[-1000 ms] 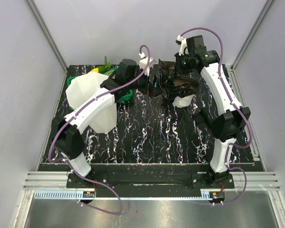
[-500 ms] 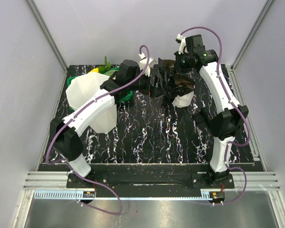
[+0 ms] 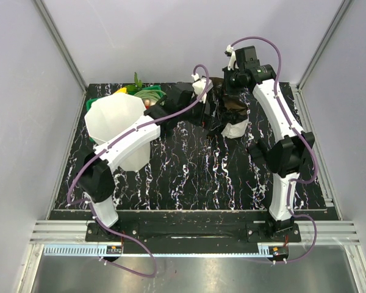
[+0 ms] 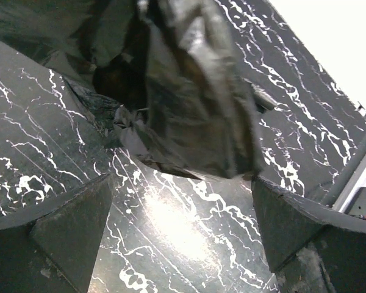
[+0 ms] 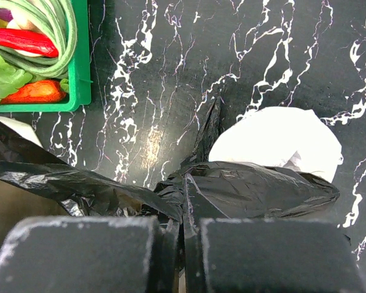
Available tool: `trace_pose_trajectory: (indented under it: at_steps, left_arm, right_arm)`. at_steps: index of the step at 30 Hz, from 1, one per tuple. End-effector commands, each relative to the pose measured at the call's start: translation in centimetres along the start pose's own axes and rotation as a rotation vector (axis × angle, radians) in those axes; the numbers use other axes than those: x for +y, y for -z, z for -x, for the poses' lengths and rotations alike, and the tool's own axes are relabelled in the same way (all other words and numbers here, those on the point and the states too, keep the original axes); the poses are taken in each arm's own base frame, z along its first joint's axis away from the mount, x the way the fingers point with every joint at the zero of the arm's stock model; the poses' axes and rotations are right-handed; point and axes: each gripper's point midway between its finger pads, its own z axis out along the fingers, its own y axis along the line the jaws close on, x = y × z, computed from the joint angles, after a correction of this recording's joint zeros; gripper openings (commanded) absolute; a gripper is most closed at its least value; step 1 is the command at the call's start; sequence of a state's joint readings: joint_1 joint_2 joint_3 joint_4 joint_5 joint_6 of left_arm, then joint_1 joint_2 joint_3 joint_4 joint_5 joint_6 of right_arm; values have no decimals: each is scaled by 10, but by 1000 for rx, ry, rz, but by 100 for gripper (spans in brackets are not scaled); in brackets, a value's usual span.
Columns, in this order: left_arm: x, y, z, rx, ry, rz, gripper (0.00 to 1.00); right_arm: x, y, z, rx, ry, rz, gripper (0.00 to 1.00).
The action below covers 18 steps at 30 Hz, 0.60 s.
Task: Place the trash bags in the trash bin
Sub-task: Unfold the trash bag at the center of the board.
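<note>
Black glossy plastic film trash bag (image 5: 256,189) is pinched in the clenched right gripper (image 5: 182,241) over the far side of the marbled table (image 3: 201,177). The left gripper (image 4: 180,229) is spread wide facing the bag, grasping nothing. The tall white translucent bin (image 3: 113,119) stands well apart, at the left.

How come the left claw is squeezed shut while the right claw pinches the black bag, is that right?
Not quite. The left gripper is wide open, its fingers spread apart near the black trash bag, as the left wrist view shows. The right gripper does pinch the bag.
</note>
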<state>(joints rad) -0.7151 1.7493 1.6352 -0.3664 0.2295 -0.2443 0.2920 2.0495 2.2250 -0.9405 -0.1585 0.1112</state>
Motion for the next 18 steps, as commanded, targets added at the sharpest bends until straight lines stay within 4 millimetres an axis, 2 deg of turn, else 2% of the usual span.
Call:
trace_pose_trajectory:
  at_steps: [1, 5, 9, 18]
  left_arm:
    - [-1, -1, 23, -57, 3, 17, 99]
    - [-11, 4, 31, -58, 22, -13, 99]
    - [-14, 2, 31, -53, 24, -15, 99]
    - [-16, -18, 27, -34, 27, -13, 99]
  right_arm:
    - [3, 9, 22, -73, -2, 12, 0]
    - [2, 6, 18, -64, -4, 12, 0]
    - [2, 3, 17, -61, -7, 10, 0]
    - [2, 1, 13, -51, -11, 17, 0]
